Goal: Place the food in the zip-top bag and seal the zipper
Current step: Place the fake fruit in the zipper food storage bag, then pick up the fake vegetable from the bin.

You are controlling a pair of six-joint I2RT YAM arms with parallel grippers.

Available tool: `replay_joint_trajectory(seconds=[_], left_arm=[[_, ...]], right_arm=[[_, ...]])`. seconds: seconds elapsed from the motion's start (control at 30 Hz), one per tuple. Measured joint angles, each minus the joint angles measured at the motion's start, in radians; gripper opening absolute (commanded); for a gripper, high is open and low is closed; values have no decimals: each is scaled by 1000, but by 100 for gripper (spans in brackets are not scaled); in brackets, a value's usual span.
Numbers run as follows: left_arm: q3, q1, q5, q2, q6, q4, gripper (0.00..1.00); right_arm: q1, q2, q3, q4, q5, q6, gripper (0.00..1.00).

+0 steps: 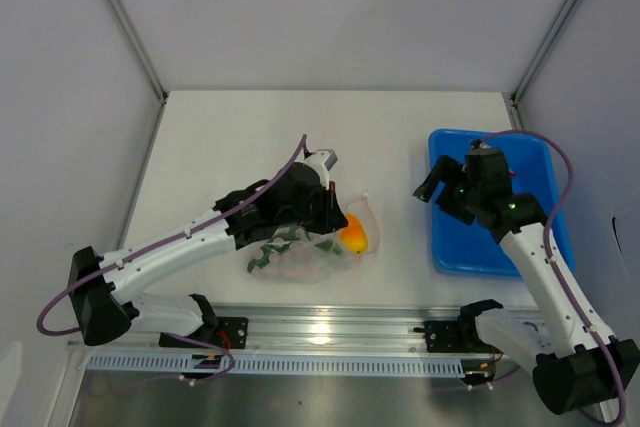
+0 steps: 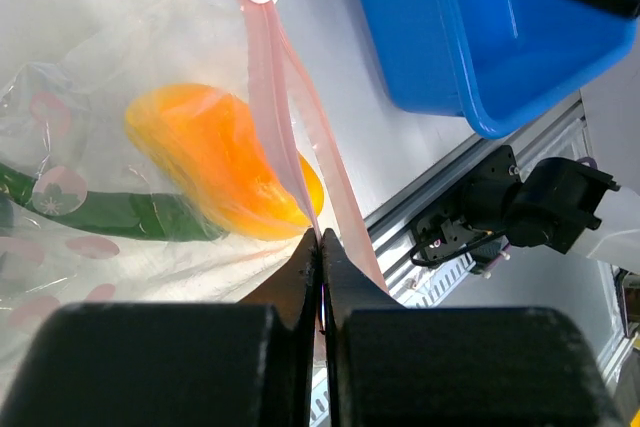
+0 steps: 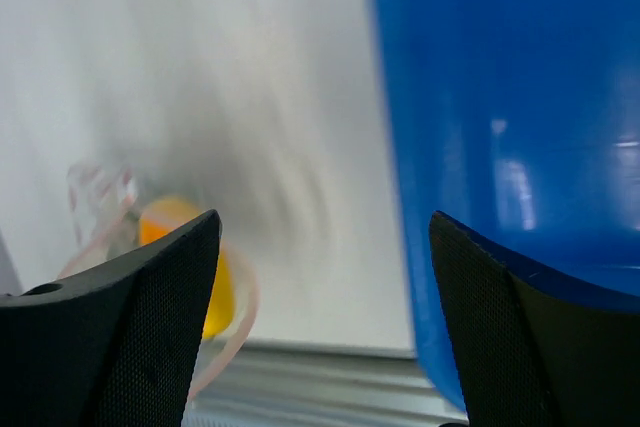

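The clear zip-top bag [image 1: 300,252] lies on the table near the front edge, with a yellow-orange piece [image 1: 353,236] and dark green pieces [image 1: 268,250] inside it. In the left wrist view the orange piece [image 2: 205,152] and a green piece [image 2: 110,212] show through the plastic. The pink zipper [image 2: 285,97] runs up from my left gripper [image 2: 320,239], which is shut on it at the bag's mouth. My right gripper [image 3: 320,277] is open and empty, over the left edge of the blue bin [image 1: 490,202]. A bit of something red, perhaps the chili, shows in the blue bin.
The blue bin [image 3: 510,127] stands at the right of the table. The metal rail [image 1: 330,332] with the arm bases runs along the near edge. The bag's mouth loop [image 3: 235,307] shows blurred at the right wrist view's lower left.
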Motion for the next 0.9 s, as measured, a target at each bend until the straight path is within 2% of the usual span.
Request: replay_joint_trajectory(seconds=[0.17,0.3,0.63,0.9], left_arm=[[0,0,0,0,0,1,1],[-8,0,0,-6,0,8,0],[-31,0,1,-27,0,16,1],[-39,0,5,-28,0,23,1]], right_arm=[[-269,36,-19,32,93,-68,77],[-382,142,-66,114,139,-85,72],[-446,520,-54,284,264,-108,71],[-469,681,18,374,275,-107,70]])
